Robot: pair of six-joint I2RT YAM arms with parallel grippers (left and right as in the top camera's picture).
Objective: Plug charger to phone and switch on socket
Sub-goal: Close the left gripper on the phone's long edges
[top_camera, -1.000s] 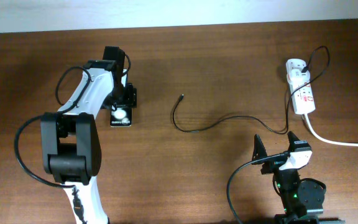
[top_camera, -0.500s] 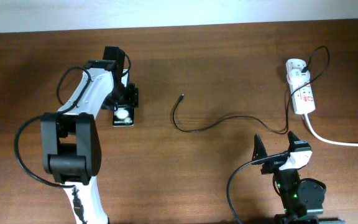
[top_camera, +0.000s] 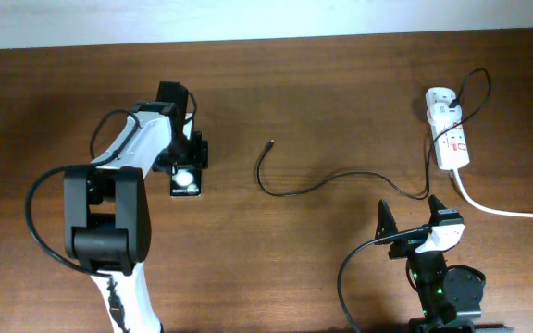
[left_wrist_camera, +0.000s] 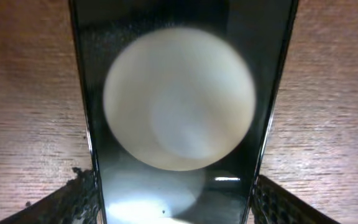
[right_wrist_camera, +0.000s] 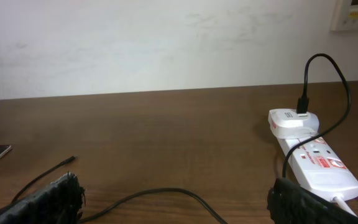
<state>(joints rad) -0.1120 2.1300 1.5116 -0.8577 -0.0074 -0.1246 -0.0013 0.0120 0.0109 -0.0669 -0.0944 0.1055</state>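
The black phone (top_camera: pixel 185 181) lies flat on the table at the left, a white round shape on its face. My left gripper (top_camera: pixel 185 165) straddles it from above; in the left wrist view the phone (left_wrist_camera: pixel 179 112) fills the gap and both fingers are beside its long edges, and my left gripper (left_wrist_camera: pixel 178 200) is opening to let go of it. The charger, a thin black cable (top_camera: pixel 359 171), runs from its plug tip (top_camera: pixel 271 143) to the white adapter (top_camera: pixel 440 100) on the socket (top_camera: pixel 453 143). My right gripper (top_camera: pixel 410 215) stands open near the front edge, over the cable (right_wrist_camera: pixel 166 189), holding nothing.
A thick white cord (top_camera: pixel 507 211) leaves the socket toward the right edge. In the right wrist view the socket (right_wrist_camera: pixel 319 168) with red markings lies at the right and the plug tip (right_wrist_camera: pixel 72 160) at the left. A pale wall borders the table's far side.
My left gripper has shifted slightly right and toward the front, and the phone has moved with it. The right arm, cable and socket have not moved.
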